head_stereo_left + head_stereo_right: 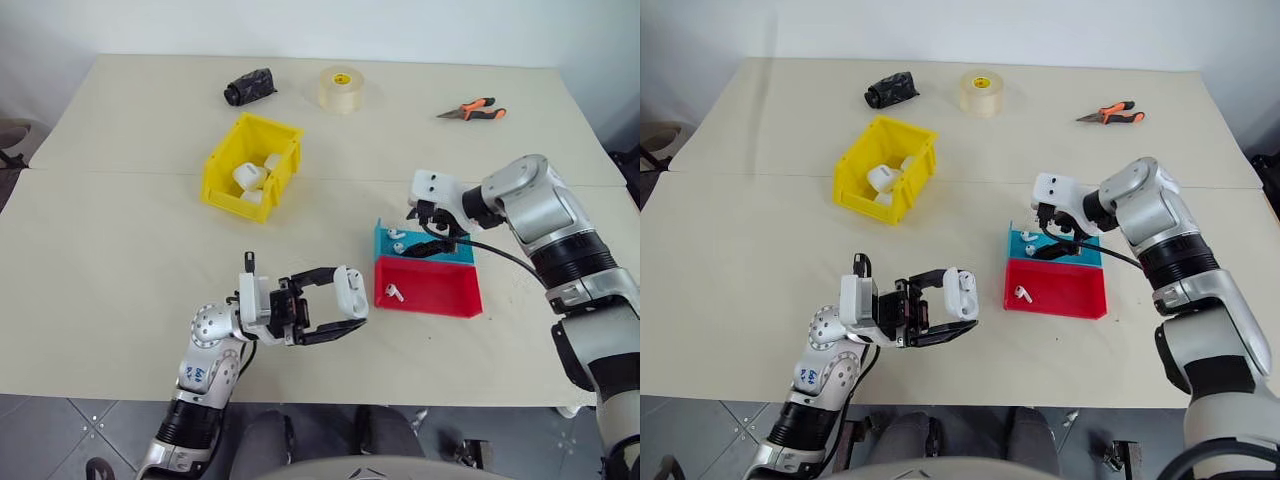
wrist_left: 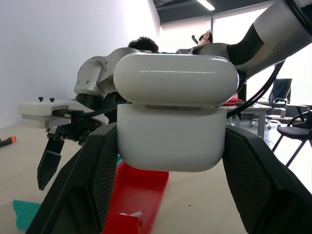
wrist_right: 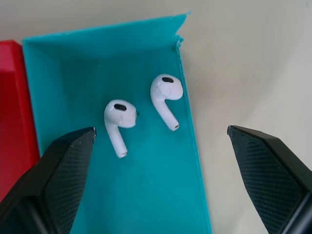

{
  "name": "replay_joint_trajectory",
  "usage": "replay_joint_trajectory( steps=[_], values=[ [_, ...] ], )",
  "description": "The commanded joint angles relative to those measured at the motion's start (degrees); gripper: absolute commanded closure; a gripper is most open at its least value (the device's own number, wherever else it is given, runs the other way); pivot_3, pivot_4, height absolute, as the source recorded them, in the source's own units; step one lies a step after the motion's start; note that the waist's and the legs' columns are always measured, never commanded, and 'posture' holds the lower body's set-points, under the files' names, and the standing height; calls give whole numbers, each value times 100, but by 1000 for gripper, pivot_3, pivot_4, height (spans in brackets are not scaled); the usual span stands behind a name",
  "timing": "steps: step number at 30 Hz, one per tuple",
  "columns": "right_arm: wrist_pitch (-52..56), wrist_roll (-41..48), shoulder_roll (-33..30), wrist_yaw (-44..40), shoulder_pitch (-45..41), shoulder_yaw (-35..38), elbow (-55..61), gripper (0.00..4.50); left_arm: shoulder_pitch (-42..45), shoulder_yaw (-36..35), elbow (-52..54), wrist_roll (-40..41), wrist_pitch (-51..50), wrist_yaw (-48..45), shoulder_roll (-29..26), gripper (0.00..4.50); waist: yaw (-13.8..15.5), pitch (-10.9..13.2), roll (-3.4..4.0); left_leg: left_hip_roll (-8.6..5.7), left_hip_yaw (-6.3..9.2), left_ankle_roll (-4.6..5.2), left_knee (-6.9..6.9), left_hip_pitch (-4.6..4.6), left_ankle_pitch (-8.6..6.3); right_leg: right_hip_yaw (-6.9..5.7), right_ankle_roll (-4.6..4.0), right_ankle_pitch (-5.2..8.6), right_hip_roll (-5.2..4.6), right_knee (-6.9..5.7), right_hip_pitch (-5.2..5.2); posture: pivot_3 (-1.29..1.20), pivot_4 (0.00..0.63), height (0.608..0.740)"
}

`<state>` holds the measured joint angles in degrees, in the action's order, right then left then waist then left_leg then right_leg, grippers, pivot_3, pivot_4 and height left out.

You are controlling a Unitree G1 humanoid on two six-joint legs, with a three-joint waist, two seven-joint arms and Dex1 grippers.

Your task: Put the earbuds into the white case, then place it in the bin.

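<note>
My left gripper is shut on the white case, held upright above the table's near edge with its lid open. To the right, my right gripper stands open, pointing down over the teal tray. Two earbuds lie in that tray between its fingertips, untouched. A third earbud lies in the red tray just in front. The yellow bin stands further back on the left with several white cases inside.
At the table's far side lie a black bundle, a roll of tape and orange-handled pliers. A seam between two tabletops runs behind the trays. A cable hangs from my right wrist beside the teal tray.
</note>
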<state>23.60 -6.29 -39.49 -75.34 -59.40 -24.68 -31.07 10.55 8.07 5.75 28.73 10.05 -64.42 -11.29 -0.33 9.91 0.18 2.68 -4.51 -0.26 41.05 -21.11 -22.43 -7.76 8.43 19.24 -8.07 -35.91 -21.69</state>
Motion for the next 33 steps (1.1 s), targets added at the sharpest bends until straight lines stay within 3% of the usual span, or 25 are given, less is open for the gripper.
replay_joint_trajectory(
  steps=[1,5,8,11,20,22,29,33],
  values=[
    [-138,-124,44,-49,-149,40,58,12,-29,51,168,-11,128,59,24,1527,8,0,0,0,0,0,1,0,0,0,0,0,0,0,0,0,150,740],
    [-275,-255,85,-15,-83,33,217,12,-42,56,184,-5,129,86,14,1527,6,0,1,0,1,0,0,0,0,0,0,0,0,0,0,0,150,740],
    [-306,-281,86,-64,-21,49,315,535,-45,59,193,-5,123,103,6,1527,5,1,1,0,0,0,0,0,0,0,0,0,0,0,0,0,150,740],
    [-339,-322,63,-101,31,58,407,1523,-53,57,220,1,106,114,-10,1527,5,1,1,0,0,0,0,0,0,0,0,0,0,0,0,0,150,740],
    [-214,-316,8,-275,113,89,814,1523,-82,54,302,33,57,162,-72,1527,6,1,1,0,1,0,0,0,0,0,0,0,0,0,0,0,150,740],
    [-174,-314,-8,-305,166,88,956,1892,-82,54,321,34,48,184,-80,1527,8,1,1,0,2,0,0,0,0,0,0,0,0,0,0,0,150,740],
    [-51,-343,-81,-394,279,83,1312,3812,-96,65,373,37,28,265,-90,1527,6,1,1,0,1,0,0,0,0,0,0,0,0,0,0,0,150,740],
    [-22,-360,-85,-369,302,72,1341,3812,-98,77,393,43,13,299,-95,1527,7,1,1,0,1,0,0,0,0,0,0,0,0,0,0,0,150,740]
  ],
)
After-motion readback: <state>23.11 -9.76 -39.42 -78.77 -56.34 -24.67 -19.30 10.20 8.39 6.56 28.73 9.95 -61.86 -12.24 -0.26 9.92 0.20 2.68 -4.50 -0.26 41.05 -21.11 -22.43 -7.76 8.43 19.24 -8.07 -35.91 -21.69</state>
